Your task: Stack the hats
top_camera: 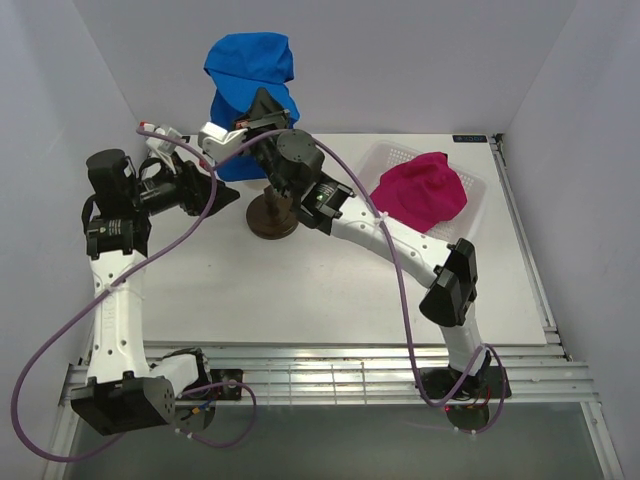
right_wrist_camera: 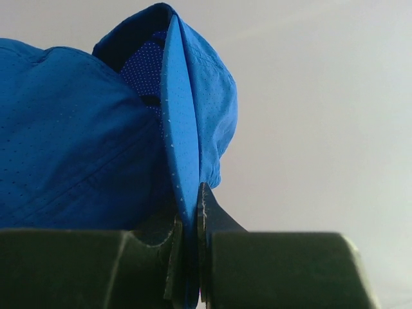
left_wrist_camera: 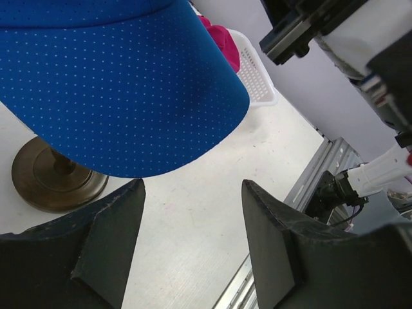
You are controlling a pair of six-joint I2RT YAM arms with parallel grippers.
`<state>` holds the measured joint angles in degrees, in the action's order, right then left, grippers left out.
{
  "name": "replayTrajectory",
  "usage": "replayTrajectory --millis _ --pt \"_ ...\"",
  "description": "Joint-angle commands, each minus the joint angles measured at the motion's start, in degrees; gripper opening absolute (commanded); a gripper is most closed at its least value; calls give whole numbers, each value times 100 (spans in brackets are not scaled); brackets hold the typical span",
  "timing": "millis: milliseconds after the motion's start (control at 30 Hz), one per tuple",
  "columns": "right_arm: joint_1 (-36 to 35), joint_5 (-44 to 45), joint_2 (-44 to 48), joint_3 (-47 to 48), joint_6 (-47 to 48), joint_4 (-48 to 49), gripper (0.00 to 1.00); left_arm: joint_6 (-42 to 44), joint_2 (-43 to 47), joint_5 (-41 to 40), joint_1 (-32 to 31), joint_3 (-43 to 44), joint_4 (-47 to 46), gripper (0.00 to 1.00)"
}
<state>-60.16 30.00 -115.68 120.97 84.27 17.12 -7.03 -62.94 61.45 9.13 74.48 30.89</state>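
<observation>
Crowding the stand (top_camera: 273,217), blue cap (top_camera: 250,70), pink cap (top_camera: 420,190) in basket (top_camera: 380,160)

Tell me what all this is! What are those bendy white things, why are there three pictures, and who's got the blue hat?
Those bendy white things are two robot arms bolted to the near edge of a table. One picture looks down from above. The other two come from small cameras on each arm's wrist, so you see that arm's own fingers up close.

The right gripper is pinched shut on an edge of the blue hat and holds it up in the air. The left gripper is open, just under the hat's brim, touching nothing.

On the table stands a dark round stand. At the back right sits a white basket with a pink hat in it. The robot's job is to stack the hats.
</observation>
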Motion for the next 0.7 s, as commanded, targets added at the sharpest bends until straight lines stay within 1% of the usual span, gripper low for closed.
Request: replayTrajectory --millis 0,200,400,567,667 --pt "-66 67 405 -213 361 563 8 -185 36 122 -25 -117 -461 70" --pt "-110 217 677 -723 871 1003 8 -325 10 201 -25 -170 -690 66" --pt "-207 252 924 -1004 1003 1223 8 -554 1 253 -25 -390 -1068 60" --pt "-207 243 1038 -1198 1048 1337 8 -528 36 543 -25 -242 -902 62" --pt "-215 243 1074 -1251 1004 1329 8 -160 80 552 -25 -110 -463 65"
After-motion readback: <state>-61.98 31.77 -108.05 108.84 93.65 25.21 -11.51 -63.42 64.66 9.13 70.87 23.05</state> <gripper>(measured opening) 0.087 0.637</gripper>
